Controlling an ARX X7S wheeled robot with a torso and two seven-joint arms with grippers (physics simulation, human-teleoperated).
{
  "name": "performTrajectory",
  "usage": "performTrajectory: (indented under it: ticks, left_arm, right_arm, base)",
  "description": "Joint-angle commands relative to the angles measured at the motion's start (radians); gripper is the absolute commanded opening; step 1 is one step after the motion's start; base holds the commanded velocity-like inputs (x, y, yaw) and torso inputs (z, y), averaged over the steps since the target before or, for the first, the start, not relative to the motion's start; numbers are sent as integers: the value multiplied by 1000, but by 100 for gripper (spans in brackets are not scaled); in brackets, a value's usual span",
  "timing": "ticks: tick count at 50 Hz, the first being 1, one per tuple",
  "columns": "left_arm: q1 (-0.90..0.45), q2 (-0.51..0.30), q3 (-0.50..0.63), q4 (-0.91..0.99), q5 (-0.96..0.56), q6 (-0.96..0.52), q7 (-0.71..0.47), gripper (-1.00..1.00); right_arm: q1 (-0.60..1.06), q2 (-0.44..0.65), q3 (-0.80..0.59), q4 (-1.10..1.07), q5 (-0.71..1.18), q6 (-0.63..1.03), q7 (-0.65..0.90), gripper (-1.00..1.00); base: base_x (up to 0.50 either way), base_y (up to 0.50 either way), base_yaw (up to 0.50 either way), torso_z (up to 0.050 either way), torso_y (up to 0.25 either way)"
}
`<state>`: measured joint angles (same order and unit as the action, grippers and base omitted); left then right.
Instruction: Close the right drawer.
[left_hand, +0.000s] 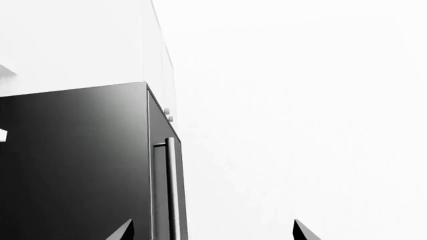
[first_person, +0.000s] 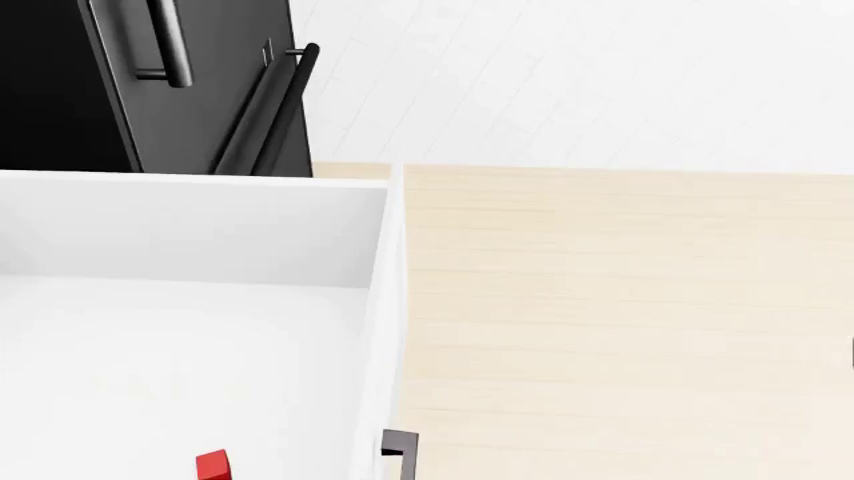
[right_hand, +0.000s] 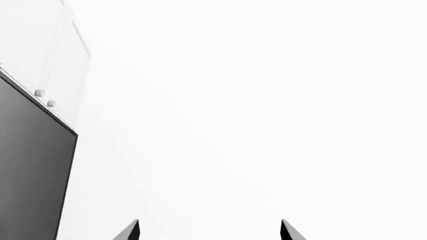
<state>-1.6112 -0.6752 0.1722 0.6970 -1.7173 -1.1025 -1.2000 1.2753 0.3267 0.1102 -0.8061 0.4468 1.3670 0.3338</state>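
Note:
In the head view the right drawer (first_person: 384, 300) stands pulled out at the left, a deep white box with smooth walls. A short black bar handle (first_person: 398, 452) sticks out from its outer face near the bottom edge. Neither arm shows in the head view. My left gripper (left_hand: 213, 232) is open, only its two dark fingertips (left_hand: 125, 231) showing, and it points up at a tall black panel. My right gripper (right_hand: 210, 232) is open too, with nothing between its fingertips (right_hand: 132, 231), facing a white wall. The drawer shows in neither wrist view.
A small red block (first_person: 214, 464) lies inside the drawer near the bottom edge. A tall black panel (first_person: 80, 90) with long rod handles (first_person: 267, 105) stands behind the drawer. Pale wood floor (first_person: 614, 310) spreads to the right. White upper cabinets (left_hand: 73, 40) sit above the black panel.

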Motion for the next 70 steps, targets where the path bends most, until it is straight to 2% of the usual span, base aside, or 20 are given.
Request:
performTrajectory:
  ticks: [1,9,13,19,23,29,40,52,65,70]
  left_arm:
    - [-23,-11,4,-5,-20,3,-9,100]
    - [-24,-7,9,-9,-2,3,0,100]
    - [-24,-7,10,-7,-1,6,0,100]
    - [-25,-3,17,-6,-2,9,-4,100]
    - [-31,-7,19,-5,-16,12,-14,100]
    - [-24,-10,15,-4,-6,14,-5,100]
    - [15,-22,-1,4,14,29,17,100]
    - [19,-41,-10,1,13,33,31,100]
    - [10,-54,-8,-1,-9,39,17,100]
    - [10,-62,-10,2,-15,40,14,100]
  right_arm:
    - [23,-22,95,113,-12,-77,-24,100]
    - [-121,14,84,210,-94,-292,-38,100]
    - [-158,35,81,249,-121,-281,-21,100]
    - [-295,37,83,313,-182,-423,-7,100]
    - [-391,17,73,376,-230,-542,12,100]
    - [-538,-50,55,601,-295,-781,49,100]
    - [-630,-156,25,1016,-314,-1127,40,100]
    - [-746,-199,30,1180,-293,-1335,11,100]
    - [-664,-281,-45,1589,-323,-1472,0,100]
    - [-517,-297,-71,1985,-359,-1676,31,100]
  base:
    - [0,0,0,0,0]
    - [0,0,0,0,0]
    - [0,0,0,0,0]
    - [0,0,0,0,0]
    - [0,0,0,0,0]
    - [0,0,0,0,0]
    - [0,0,0,0,0]
    - [0,0,0,0,0]
    - [0,0,0,0,0]
    - [0,0,0,0,0]
